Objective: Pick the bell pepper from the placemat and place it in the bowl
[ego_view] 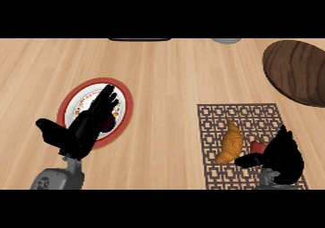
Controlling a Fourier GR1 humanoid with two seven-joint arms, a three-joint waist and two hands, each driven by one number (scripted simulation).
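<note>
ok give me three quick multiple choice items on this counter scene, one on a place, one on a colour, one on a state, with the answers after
1. Where does the croissant lie?
A. on the placemat
B. in the wooden bowl
C. on the plate

2. What colour is the plate's rim?
A. blue
B. red
C. green

3. How is the left hand?
A. curled round a cup
B. open, fingers straight
C. out of view

Answers:
1 A, it rests on the lattice mat beside the bell pepper.
2 B, a red ring edges it.
3 B, it hangs open over the plate.
</note>
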